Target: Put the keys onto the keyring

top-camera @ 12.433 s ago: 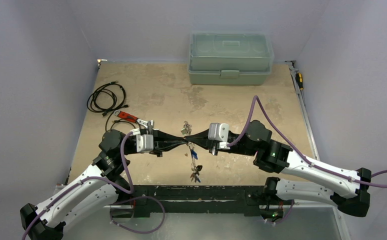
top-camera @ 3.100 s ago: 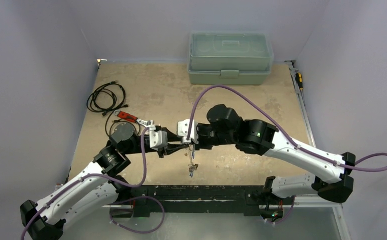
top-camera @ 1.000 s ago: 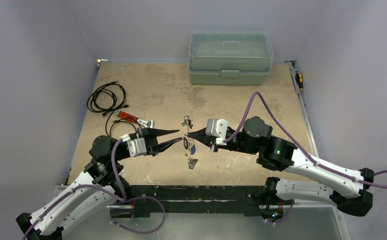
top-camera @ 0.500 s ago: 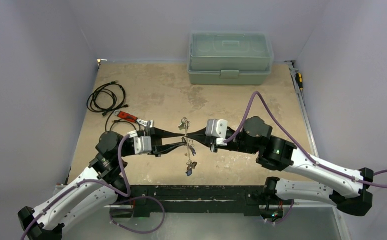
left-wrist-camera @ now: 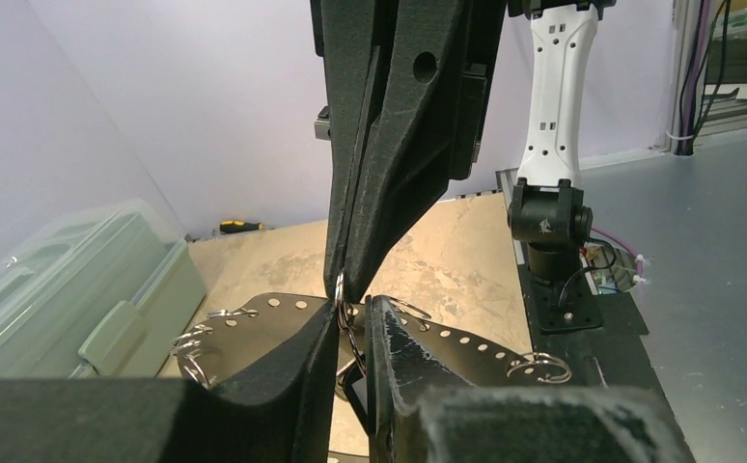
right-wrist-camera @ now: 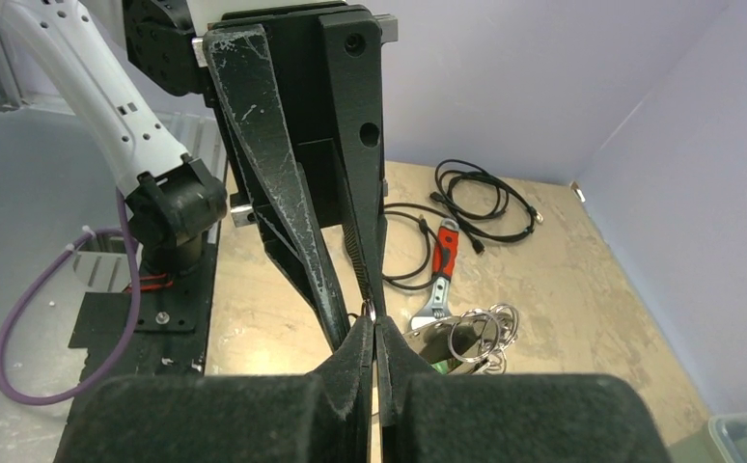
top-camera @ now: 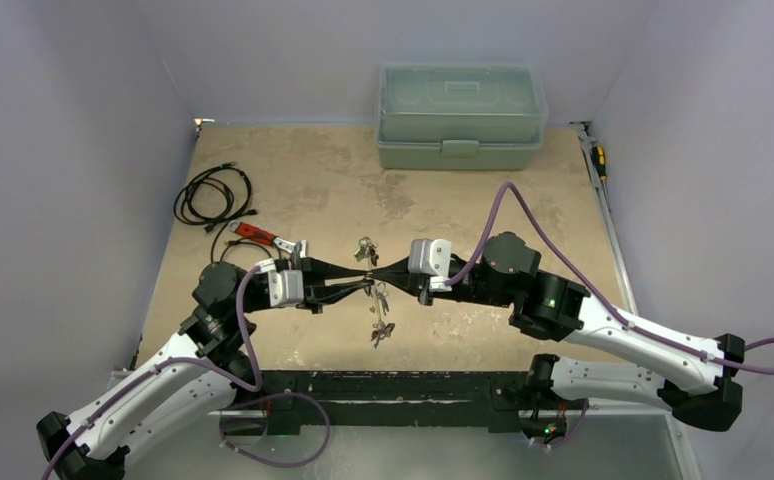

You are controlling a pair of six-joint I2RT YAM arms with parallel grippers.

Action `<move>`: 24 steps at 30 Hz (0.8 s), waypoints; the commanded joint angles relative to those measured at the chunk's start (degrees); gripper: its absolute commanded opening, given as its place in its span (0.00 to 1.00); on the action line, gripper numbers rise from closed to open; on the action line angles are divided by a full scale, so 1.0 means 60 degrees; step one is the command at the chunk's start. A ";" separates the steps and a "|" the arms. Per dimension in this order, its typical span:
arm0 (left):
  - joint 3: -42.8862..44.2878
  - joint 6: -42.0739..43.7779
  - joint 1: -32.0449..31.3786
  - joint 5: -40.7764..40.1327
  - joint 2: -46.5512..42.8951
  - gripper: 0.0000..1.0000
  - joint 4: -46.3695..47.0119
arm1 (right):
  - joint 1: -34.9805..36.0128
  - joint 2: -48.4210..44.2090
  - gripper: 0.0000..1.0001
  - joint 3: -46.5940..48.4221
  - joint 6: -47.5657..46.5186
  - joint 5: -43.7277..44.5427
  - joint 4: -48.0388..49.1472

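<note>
1. The two arms meet tip to tip over the middle of the tabletop (top-camera: 293, 180).
2. The right fingers (right-wrist-camera: 356, 352) are squeezed fully together and pinch the keyring (right-wrist-camera: 371, 310) right at their tips. A bit of the wire loop pokes out past them.
3. The left fingers (left-wrist-camera: 302, 362) are only a crack apart. The ring wire sits in that narrow gap, and neither side looks clamped on it, though it's hard to be sure.
4. The keys (top-camera: 378, 327) trail from the ring in a clump toward the arm bases.
5. The second bunch of keys (top-camera: 365, 249) hangs in the air just beyond the fingertips.
6. A red-handled wrench (top-camera: 263, 236) sits beside the left arm.
</note>
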 commanded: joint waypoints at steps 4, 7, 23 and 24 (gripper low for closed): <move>0.0100 -0.0153 -0.0001 0.0180 0.0043 0.21 0.0335 | -0.0003 -0.0122 0.00 0.0112 0.0093 -0.0112 0.0992; 0.0086 -0.0164 0.0002 0.0162 0.0029 0.22 0.0360 | -0.0003 -0.0133 0.00 0.0111 0.0093 -0.0098 0.0991; 0.0142 0.0036 0.0000 0.0160 0.0100 0.00 0.0149 | -0.0003 -0.0199 0.00 0.0191 0.0153 -0.0051 0.0891; 0.0199 0.0181 0.0006 0.0100 0.0102 0.00 -0.0025 | -0.0003 -0.0172 0.04 0.0288 0.0162 0.0112 0.0709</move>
